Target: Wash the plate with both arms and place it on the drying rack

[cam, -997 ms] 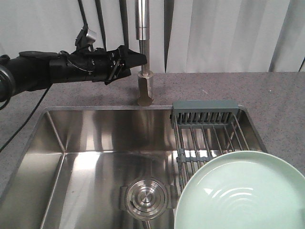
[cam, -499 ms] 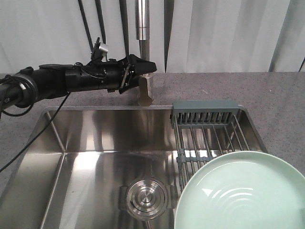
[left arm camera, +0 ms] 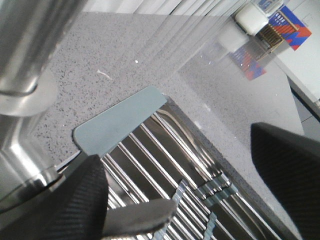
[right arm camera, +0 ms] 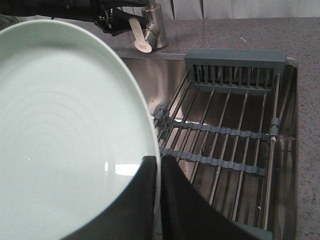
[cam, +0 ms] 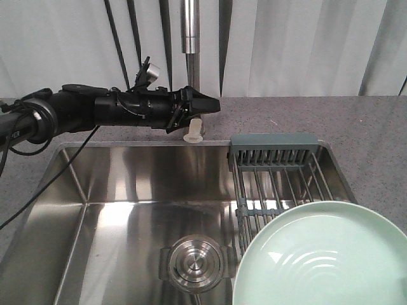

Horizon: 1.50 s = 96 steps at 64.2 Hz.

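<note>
Right hand (right arm camera: 160,165) pinches the rim of the plate (cam: 321,254), held over the near end of the drying rack (cam: 273,159). Left hand (cam: 208,105), fingers spread around the faucet lever (cam: 193,131), is well apart from the plate.

This looks like a kitchen. There is a big shiny steel sink (cam: 127,184) with a round drain (cam: 196,264) in the bottom. A tall metal tap (cam: 191,38) stands behind it. A grey speckled counter (cam: 305,114) goes all around. A drying rack (cam: 273,147) sits in the sink, with a pale green plate (cam: 324,254) close by. White curtains (cam: 305,44) hang at the back.
</note>
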Tool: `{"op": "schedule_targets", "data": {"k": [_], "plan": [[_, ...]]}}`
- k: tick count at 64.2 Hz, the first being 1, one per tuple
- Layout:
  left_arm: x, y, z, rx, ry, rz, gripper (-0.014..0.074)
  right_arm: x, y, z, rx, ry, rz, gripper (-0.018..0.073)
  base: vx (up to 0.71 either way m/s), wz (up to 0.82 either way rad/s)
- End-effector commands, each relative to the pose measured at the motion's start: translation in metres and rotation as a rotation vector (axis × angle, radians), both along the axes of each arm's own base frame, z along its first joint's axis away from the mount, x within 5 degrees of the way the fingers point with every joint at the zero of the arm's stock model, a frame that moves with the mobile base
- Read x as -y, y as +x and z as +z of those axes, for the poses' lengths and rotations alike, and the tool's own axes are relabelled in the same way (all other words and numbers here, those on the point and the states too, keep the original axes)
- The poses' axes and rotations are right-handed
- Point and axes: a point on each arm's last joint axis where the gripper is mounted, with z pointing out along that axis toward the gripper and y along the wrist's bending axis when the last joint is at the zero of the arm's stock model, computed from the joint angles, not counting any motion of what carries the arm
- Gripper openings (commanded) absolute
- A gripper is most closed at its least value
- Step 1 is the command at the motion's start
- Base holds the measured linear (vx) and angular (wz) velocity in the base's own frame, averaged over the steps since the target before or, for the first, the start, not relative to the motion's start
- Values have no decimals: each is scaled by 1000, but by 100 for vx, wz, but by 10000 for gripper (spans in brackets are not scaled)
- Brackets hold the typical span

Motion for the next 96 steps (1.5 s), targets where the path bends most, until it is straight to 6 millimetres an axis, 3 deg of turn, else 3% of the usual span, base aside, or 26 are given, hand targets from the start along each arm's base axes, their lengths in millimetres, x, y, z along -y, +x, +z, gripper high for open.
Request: {"op": "schedule_targets", "data": {"k": [1, 15, 30, 37, 51, 59, 67, 75, 85, 96], "plan": [[13, -29, 39, 5, -46, -199, 555, 0, 2, 15, 86, 40, -15, -1, 0, 0], [13, -30, 39, 1, -43, -212, 536, 0, 2, 15, 86, 40, -15, -1, 0, 0], [7, -25, 46, -4, -108, -166, 394, 0, 2, 15, 86, 40, -15, -1, 0, 0], [-13, -17, 49, 6, -110, -120, 285, 0, 2, 15, 86, 40, -15, -1, 0, 0], [-76, -7, 67, -23, -147, -24, -6, 0, 2, 15, 86, 40, -15, -1, 0, 0], [-109, -13, 84, -10, -121, -4, -8, 0, 2, 15, 86, 40, -15, -1, 0, 0], [-142, -29, 107, 0, -4, 37, -8, 0, 2, 15, 86, 40, -15, -1, 0, 0], [-167, -54, 132, 46, 226, 90, -8, 0, 2, 15, 86, 40, -15, -1, 0, 0], [-180, -98, 171, 111, 504, 168, -8, 0, 2, 15, 86, 40, -15, -1, 0, 0], [-180, -159, 215, 262, 595, 289, -8, 0, 2, 15, 86, 40, -15, -1, 0, 0]]}}
